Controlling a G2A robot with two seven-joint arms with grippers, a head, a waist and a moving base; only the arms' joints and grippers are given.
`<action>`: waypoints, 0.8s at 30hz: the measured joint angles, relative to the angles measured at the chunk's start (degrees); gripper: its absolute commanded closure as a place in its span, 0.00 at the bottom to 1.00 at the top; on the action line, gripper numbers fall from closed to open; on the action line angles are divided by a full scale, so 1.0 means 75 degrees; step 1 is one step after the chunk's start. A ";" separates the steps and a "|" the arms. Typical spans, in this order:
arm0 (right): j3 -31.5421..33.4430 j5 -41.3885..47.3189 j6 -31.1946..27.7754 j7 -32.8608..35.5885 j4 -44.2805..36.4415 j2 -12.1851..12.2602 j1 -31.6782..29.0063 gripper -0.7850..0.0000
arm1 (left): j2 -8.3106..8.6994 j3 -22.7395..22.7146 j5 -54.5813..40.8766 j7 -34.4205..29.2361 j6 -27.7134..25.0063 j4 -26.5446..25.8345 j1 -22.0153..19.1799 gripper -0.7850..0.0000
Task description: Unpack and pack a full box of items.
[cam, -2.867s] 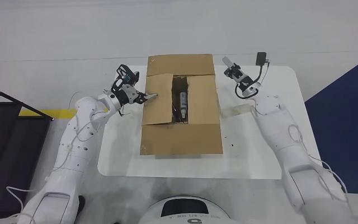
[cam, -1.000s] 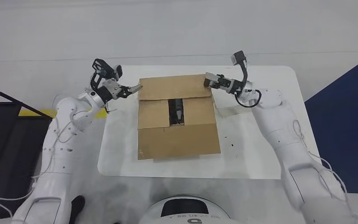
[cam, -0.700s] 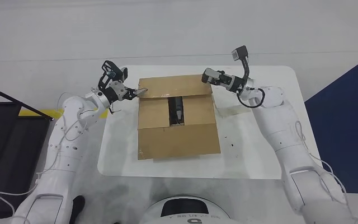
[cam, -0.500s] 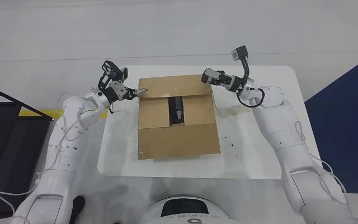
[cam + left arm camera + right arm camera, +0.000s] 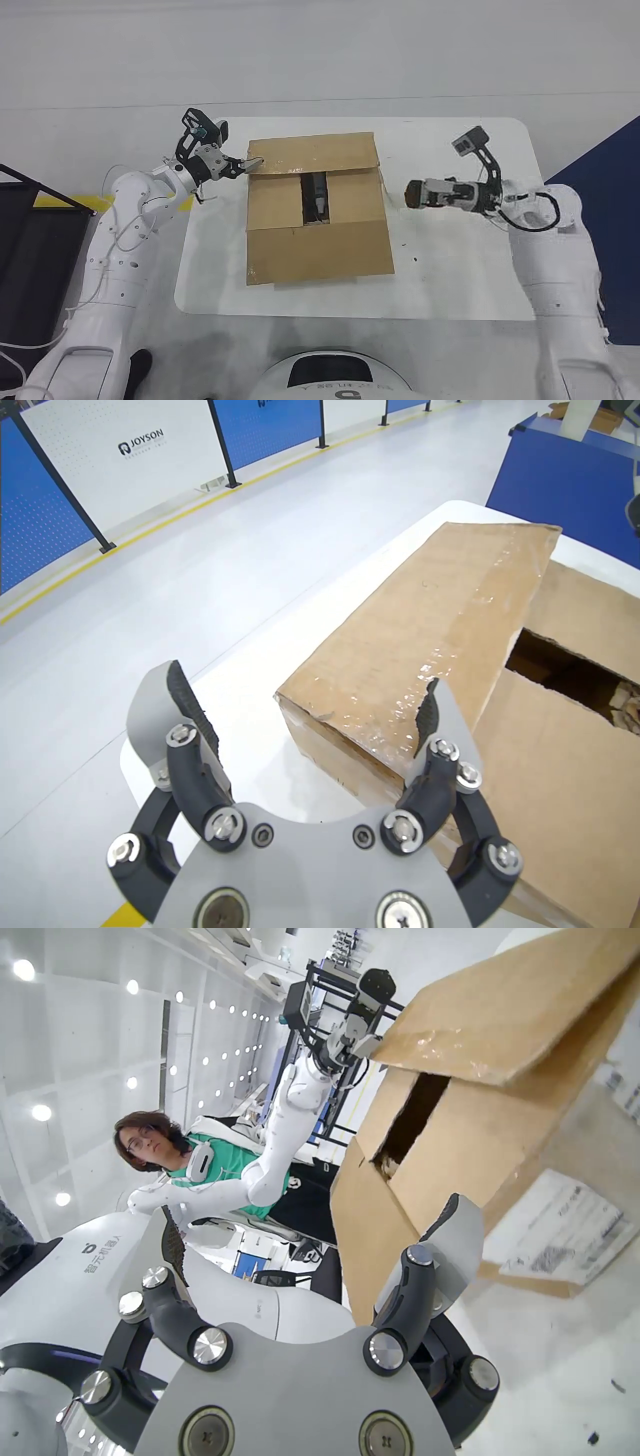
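A brown cardboard box (image 5: 315, 235) sits mid-table with its flaps folded in, leaving a narrow slot (image 5: 316, 195) where dark items show inside. My left gripper (image 5: 250, 163) is open at the box's far left corner. In the left wrist view that corner of the taped far flap (image 5: 425, 625) lies between the fingers (image 5: 172, 700) of the left gripper (image 5: 300, 705). My right gripper (image 5: 412, 192) hangs open just off the box's right side, apart from it. In the right wrist view the right gripper (image 5: 315, 1228) faces the box (image 5: 475, 1078).
The white table (image 5: 450, 280) has free room to the right and in front of the box. A pale printed label (image 5: 565, 1223) is stuck on the box's right side. A black cart (image 5: 20, 230) stands off the table's left, a blue panel (image 5: 600, 170) off its right.
The right gripper has left the far flap's right corner and swung out to the box's right side. The left gripper has stayed at the left corner. Earlier, the flaps were folded inward.
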 measured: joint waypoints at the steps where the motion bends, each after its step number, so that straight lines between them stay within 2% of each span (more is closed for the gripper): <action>1: 0.0100 -0.0251 0.0138 -0.0045 -0.0117 0.0040 -0.0174 0.00 | 0.0000 0.0000 0.0000 0.0000 0.0000 0.0000 0.0000 0.00; 6: -0.0275 -0.1569 0.1243 -0.0065 -0.0546 0.0141 -0.0662 0.00 | 0.0000 0.0000 0.0000 0.0000 0.0000 0.0000 0.0000 0.00; 10: -0.0892 -0.1862 0.1626 -0.0072 -0.0567 0.0120 -0.0605 0.00 | 0.0000 0.0000 0.0000 0.0000 0.0000 0.0000 0.0000 0.00; 15: -0.1267 -0.1139 0.1761 0.0467 -0.0223 0.0105 -0.0430 0.00 | 0.0000 0.0000 0.0000 0.0000 0.0000 0.0000 0.0000 0.00; 20: -0.1450 -0.0295 0.1831 0.0465 0.0134 0.0073 -0.0346 0.00 | 0.0000 0.0000 0.0000 0.0000 0.0000 0.0000 0.0000 0.00; 24: -0.1319 0.0727 0.1583 0.0425 0.0327 0.0055 -0.0349 0.00 | 0.0000 0.0000 0.0000 0.0000 0.0000 0.0000 0.0000 0.00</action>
